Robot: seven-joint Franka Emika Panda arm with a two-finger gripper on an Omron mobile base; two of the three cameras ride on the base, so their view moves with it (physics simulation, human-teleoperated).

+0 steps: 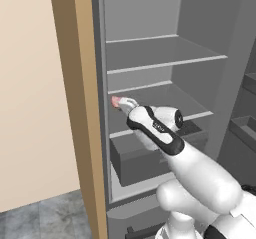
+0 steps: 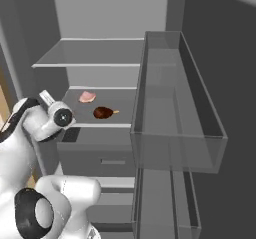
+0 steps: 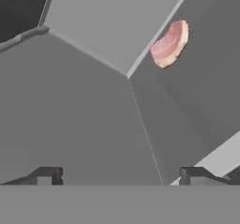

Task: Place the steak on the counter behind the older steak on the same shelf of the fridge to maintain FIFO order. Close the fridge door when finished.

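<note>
Steak [image 2: 87, 97] lies at back of fridge [image 2: 110, 18] shelf, behind darker meat [image 2: 103, 113] | gripper [image 3: 119, 174] spread wide, grasping nothing | placement looks done | next: withdraw arm, swing fridge door [image 2: 220, 83] shut

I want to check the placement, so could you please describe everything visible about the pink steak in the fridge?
The steak is a small raw pink-red slab with a paler whitish edge, lying flat on the middle shelf of the fridge, near the back wall. A dark brown item lies apart from it, nearer the shelf's front. Nothing grips the steak; in the hand view it lies well beyond the open tool.
</note>
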